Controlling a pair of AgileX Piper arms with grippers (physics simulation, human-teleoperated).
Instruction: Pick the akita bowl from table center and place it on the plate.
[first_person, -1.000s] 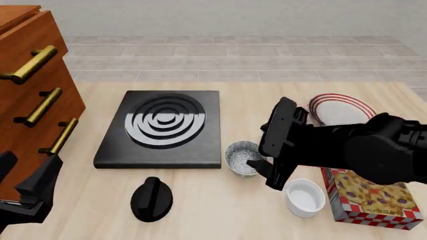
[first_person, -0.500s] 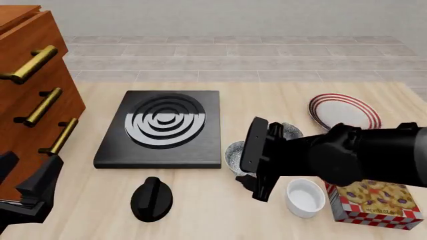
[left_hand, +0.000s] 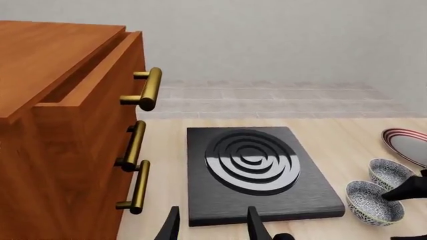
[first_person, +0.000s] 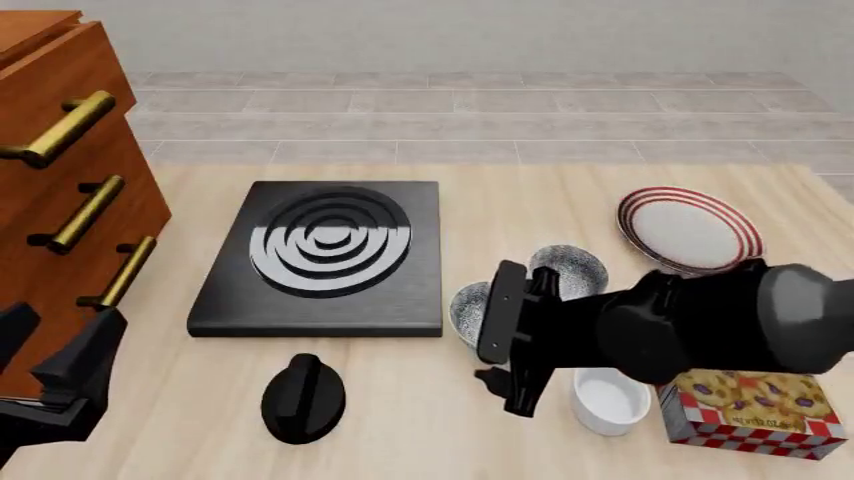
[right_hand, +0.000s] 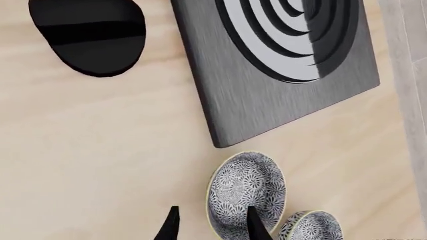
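Note:
The akita bowl (first_person: 467, 305), speckled pale inside and dark outside, sits just right of the black burner block, partly hidden by my right arm. It also shows in the right wrist view as akita bowl (right_hand: 243, 192) and in the left wrist view as akita bowl (left_hand: 373, 202). My right gripper (first_person: 501, 350) is open low over the bowl's near side. In the right wrist view the right gripper (right_hand: 212, 230) has one finger over the bowl's inside and one outside its rim. The red-ringed plate (first_person: 687, 228) lies at the far right. My left gripper (first_person: 60, 385) is open at the near left.
A near-identical speckled bowl (first_person: 567, 270) sits just behind and to the right of the akita bowl. A white ramekin (first_person: 610, 400) and a cookie box (first_person: 747, 405) stand near right. The black burner block (first_person: 327, 255), a black knob (first_person: 303, 397) and a wooden drawer cabinet (first_person: 60, 180) fill the left.
My right arm has swung left and toward the near edge, dropping lower over the akita bowl. That uncovered the second speckled bowl and the plate. The left arm has not moved.

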